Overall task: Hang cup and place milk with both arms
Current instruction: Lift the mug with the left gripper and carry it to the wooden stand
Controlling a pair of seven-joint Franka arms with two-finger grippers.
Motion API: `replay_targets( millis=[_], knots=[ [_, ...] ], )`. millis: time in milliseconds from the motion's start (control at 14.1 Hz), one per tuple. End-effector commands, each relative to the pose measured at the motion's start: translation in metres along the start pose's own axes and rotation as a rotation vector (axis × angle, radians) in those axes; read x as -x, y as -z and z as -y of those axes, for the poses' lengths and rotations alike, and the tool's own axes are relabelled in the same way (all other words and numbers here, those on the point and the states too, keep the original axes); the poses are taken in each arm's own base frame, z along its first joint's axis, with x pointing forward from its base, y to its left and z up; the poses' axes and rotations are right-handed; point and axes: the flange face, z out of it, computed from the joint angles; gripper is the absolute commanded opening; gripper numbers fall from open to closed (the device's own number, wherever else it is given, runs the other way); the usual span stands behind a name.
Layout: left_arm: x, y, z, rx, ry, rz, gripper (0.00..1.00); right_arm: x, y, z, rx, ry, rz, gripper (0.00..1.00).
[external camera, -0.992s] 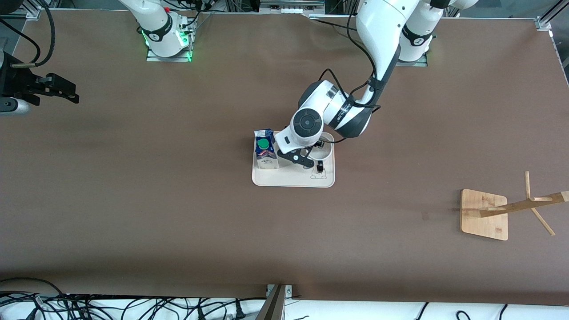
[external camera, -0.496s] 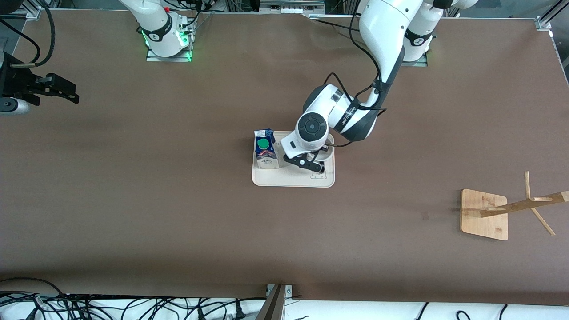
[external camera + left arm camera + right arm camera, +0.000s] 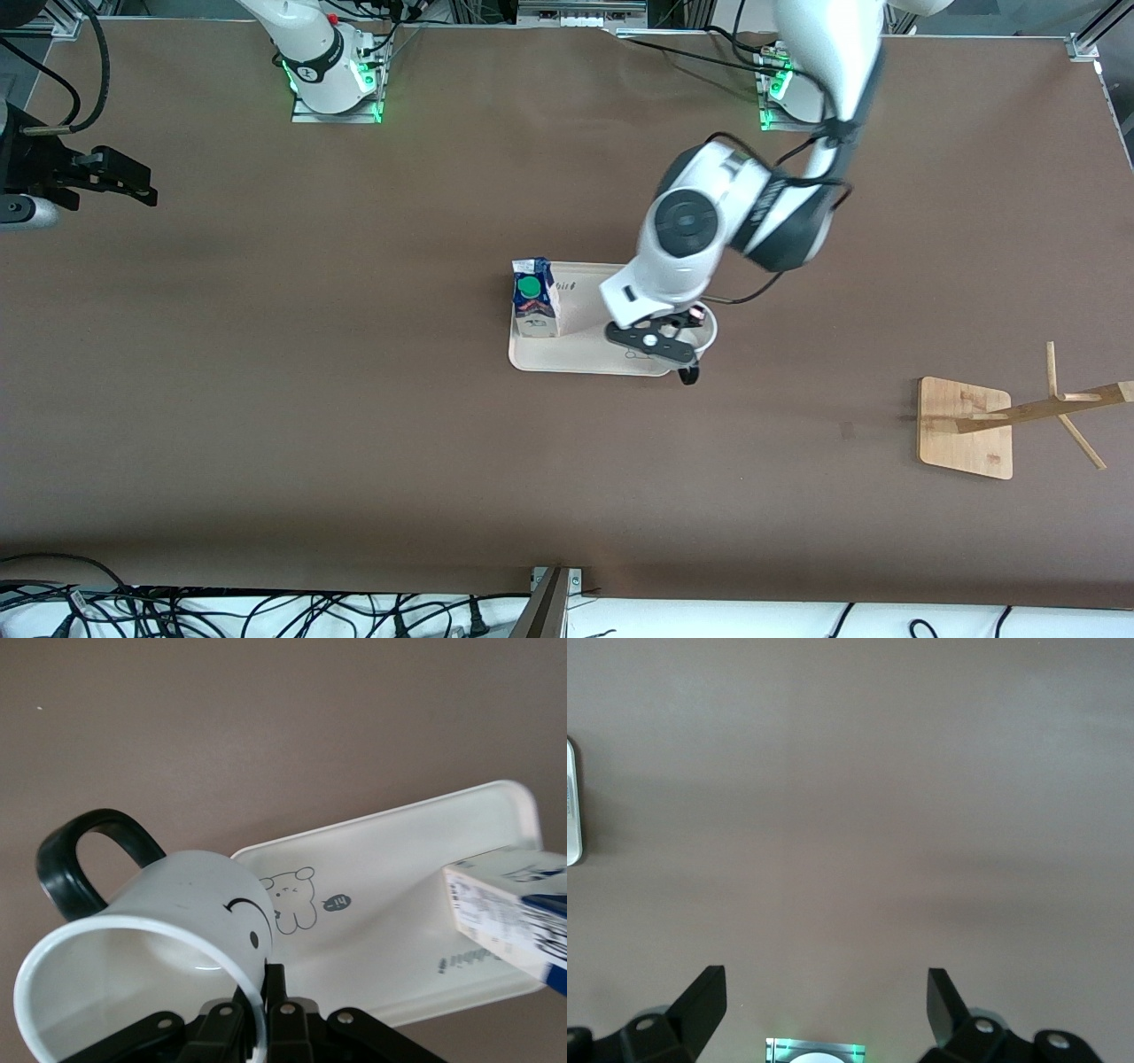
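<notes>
My left gripper [image 3: 679, 346] is shut on the rim of the white cup [image 3: 706, 331] and holds it tilted in the air over the tray's edge toward the left arm's end. In the left wrist view the cup [image 3: 168, 921] shows its smiley face and black handle [image 3: 84, 855], with the wall pinched in my left gripper [image 3: 266, 1014]. The milk [image 3: 534, 298] stands upright on the cream tray [image 3: 585, 356], at its end toward the right arm, and shows in the left wrist view [image 3: 509, 912]. My right gripper [image 3: 128, 184] waits open over bare table [image 3: 827, 992].
A wooden cup rack [image 3: 966, 427] with slanted pegs [image 3: 1067, 403] stands on the table toward the left arm's end, nearer to the front camera than the tray. The tray [image 3: 399, 859] carries a small rabbit drawing. Cables lie along the table's near edge.
My left gripper has lifted the cup off the tray and moved it toward the left arm's end. The tray and milk have shifted slightly the same way. The right arm has not moved.
</notes>
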Motion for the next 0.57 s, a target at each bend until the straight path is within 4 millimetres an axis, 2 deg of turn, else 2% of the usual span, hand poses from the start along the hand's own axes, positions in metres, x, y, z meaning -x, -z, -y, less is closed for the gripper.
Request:
replay_targets(
  millis=[0, 212, 283, 425, 496],
  knots=[
    [0.007, 0.030, -0.004, 0.043, -0.004, 0.010, 0.00, 0.000, 0.006, 0.000, 0.001, -0.006, 0.004, 1.00],
    [-0.002, 0.090, 0.015, 0.039, 0.019, 0.011, 0.00, -0.001, 0.004, 0.001, 0.003, 0.003, 0.007, 1.00],
    [-0.004, 0.108, 0.039, 0.037, 0.049, -0.010, 0.00, -0.001, 0.003, 0.003, 0.001, 0.005, 0.011, 1.00],
    [-0.003, 0.164, 0.112, 0.044, 0.118, -0.130, 0.00, -0.006, -0.007, 0.010, -0.002, 0.019, 0.034, 1.00],
    [0.000, 0.185, 0.126, -0.003, 0.116, -0.201, 0.00, -0.009, -0.013, 0.022, -0.007, 0.042, 0.047, 1.00]
  ],
)
